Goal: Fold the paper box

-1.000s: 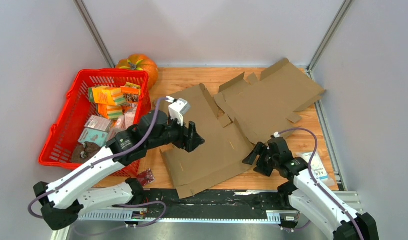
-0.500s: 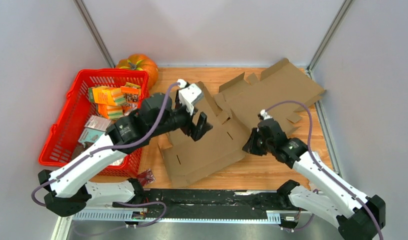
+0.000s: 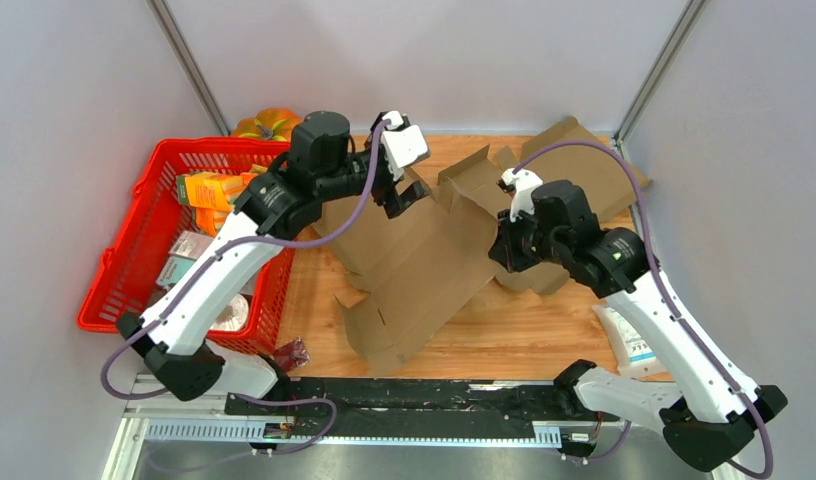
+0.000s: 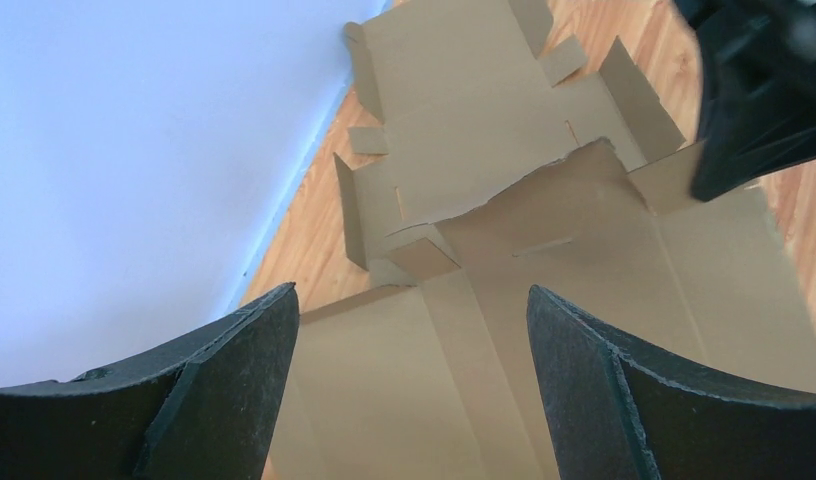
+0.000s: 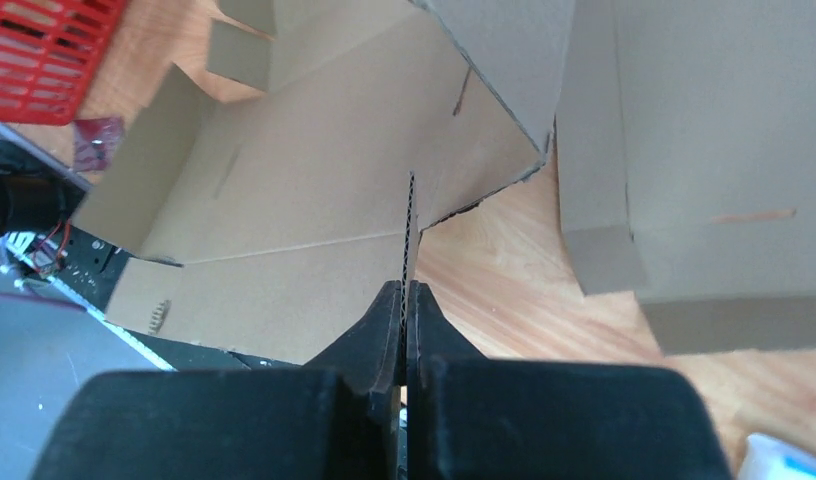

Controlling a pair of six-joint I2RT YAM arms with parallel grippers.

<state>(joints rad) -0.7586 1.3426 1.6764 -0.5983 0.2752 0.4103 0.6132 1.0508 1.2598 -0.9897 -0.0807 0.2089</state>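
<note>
Right of the red basket (image 3: 214, 143), just beside its R wall, sits the cardboard box blank (image 3: 424, 270). It is unfolded and tilted, R edge up off the wood table (image 3: 529, 335), near-L corner down on the wood close to the basket's near-R corner. R gripper (image 3: 502, 250), well R of basket, is pinched tight on that raised R edge. Wrist view shows its fingers (image 5: 384, 320) together w/ the corrugated edge running straight out from between them. L gripper (image 3: 404, 195) hangs just R of the basket's far-R corner, above the blank's far flaps. Its fingers (image 4: 224, 370) are wide apart w/ nothing between, only cardboard below.

2nd flat blank (image 3: 584, 160) lies farther R of basket, at the far-R table corner, near part hidden by R arm (image 3: 674, 330). Whether the two blanks overlap or only meet mid-table, can't tell.

Bare wood shows in three spots:
- a narrow strip btw basket wall and blank's L edge
- a wider band along the blank's near edge
- a patch under R arm

Pumpkin (image 3: 269, 122) sits directly behind basket. Red wrapper (image 3: 292, 352) is at basket's near-R corner. White packet (image 3: 629, 340) is far R of basket, by the near-R table edge. Basket holds orange cartons (image 3: 216, 188) + other small packs. Grey walls (image 3: 464, 60) close in L, back and R.
</note>
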